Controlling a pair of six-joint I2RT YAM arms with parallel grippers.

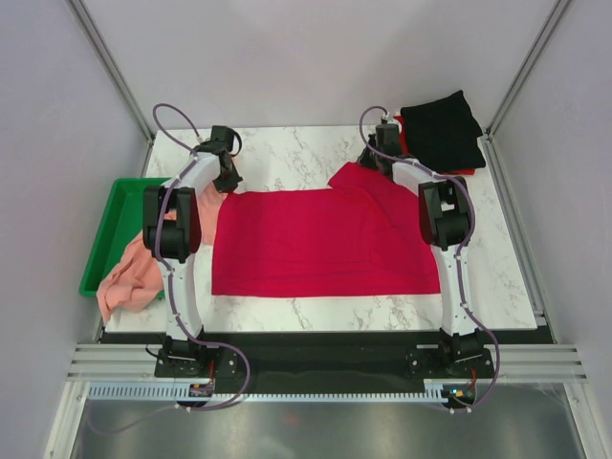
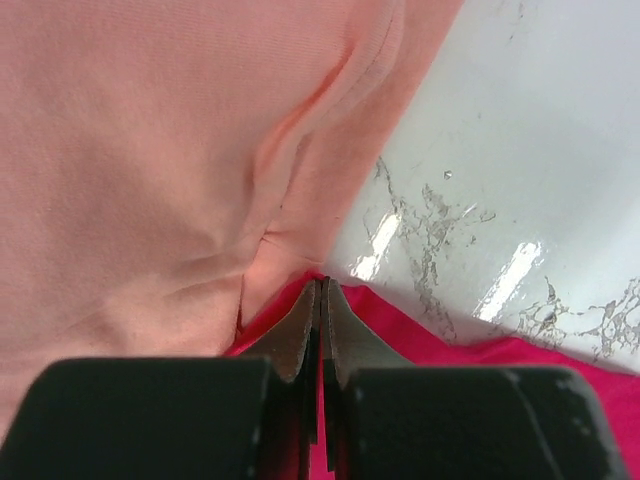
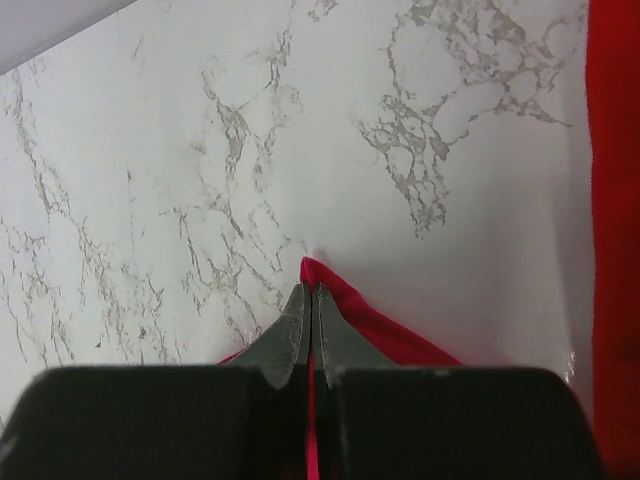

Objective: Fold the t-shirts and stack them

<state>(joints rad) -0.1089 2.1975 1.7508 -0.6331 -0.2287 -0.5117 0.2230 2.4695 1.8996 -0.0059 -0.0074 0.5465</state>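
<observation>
— How many shirts?
— Four. A crimson shirt point(image 1: 316, 249) lies flat, mid-surface point(image 1: 316, 153), on white marble. A salmon-pink shirt point(image 1: 129, 277) is crumpled over the green tray point(image 1: 110, 215). A black shirt point(image 1: 442, 129) sits folded at the far right corner, atop a bright red shirt point(image 1: 464, 172).
— The arms?
— Both reach forward, elbows bent. The left tool point(image 2: 322, 285) is pressed together on the crimson shirt's far left corner; the right tool point(image 3: 308, 290) pinches its turned-over right corner.
</observation>
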